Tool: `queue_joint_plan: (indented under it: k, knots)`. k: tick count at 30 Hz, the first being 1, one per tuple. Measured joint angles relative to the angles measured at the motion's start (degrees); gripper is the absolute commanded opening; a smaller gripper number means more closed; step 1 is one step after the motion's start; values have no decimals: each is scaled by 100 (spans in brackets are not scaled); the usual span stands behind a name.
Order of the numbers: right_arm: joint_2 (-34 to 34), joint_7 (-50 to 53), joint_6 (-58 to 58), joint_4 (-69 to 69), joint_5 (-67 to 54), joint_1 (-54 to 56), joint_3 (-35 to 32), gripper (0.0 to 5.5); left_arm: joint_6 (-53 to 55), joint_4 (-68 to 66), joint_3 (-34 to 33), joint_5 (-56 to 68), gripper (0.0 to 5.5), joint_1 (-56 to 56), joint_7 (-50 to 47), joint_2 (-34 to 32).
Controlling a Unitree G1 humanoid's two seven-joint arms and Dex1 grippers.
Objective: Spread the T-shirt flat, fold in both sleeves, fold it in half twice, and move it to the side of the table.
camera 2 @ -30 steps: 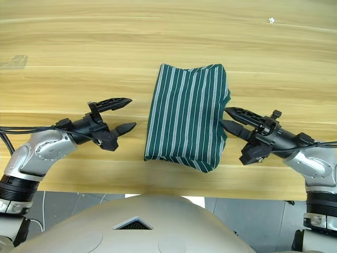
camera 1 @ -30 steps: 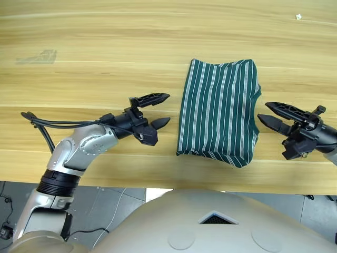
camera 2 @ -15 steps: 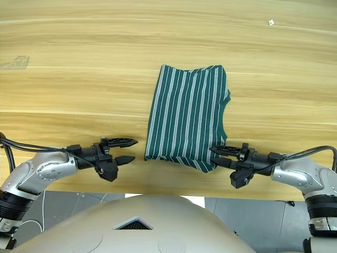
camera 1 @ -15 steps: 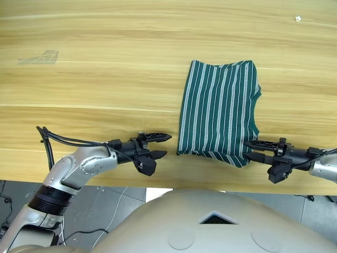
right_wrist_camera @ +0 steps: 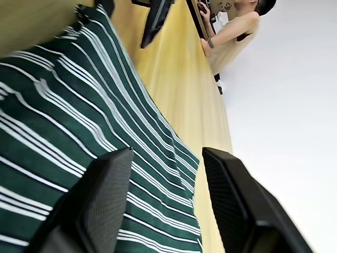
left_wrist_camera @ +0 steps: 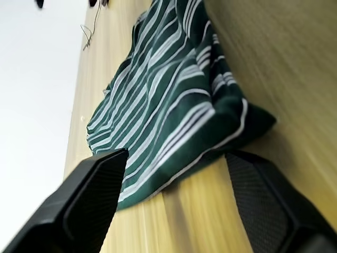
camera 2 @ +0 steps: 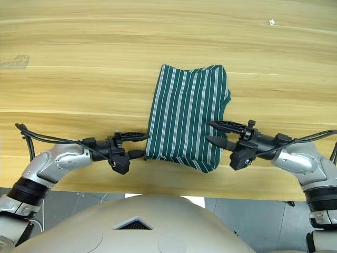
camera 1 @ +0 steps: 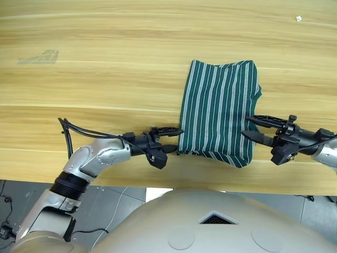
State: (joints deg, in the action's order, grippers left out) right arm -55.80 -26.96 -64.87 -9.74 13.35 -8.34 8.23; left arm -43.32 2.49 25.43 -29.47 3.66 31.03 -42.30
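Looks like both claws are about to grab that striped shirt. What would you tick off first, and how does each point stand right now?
1. Left gripper open: ok, fingers apart at the T-shirt's near left corner.
2. Right gripper open: ok, fingers apart at the shirt's right edge.
3. Fabric between the right fingers: cannot tell; they may hang above it.
4. Shirt lying flat: not ok, its near left corner looks puffed up in the left wrist view.
5. Stray things away from the shirt: ok, a white speck lies far off on the table.
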Motion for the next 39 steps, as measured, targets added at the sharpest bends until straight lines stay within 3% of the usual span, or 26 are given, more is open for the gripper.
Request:
queue_joint_plan:
  k: [10,20,32,39]
  knots:
    - [-569,-691,130,-1070,249,120,277,243,-172,191,155,20,346,243,-19,-102]
    - [-926,-1250,1013,-49,-94,-731,485,243,-366,105,158,-265,346,206,-316,-152]
    - [-305,-927,1140,3,367,-247,574,243,-434,-309,244,-648,346,-115,-894,-36]
    - [-290,-1027,1159,18,127,-264,741,243,-419,-275,310,-637,346,-89,-903,-35]
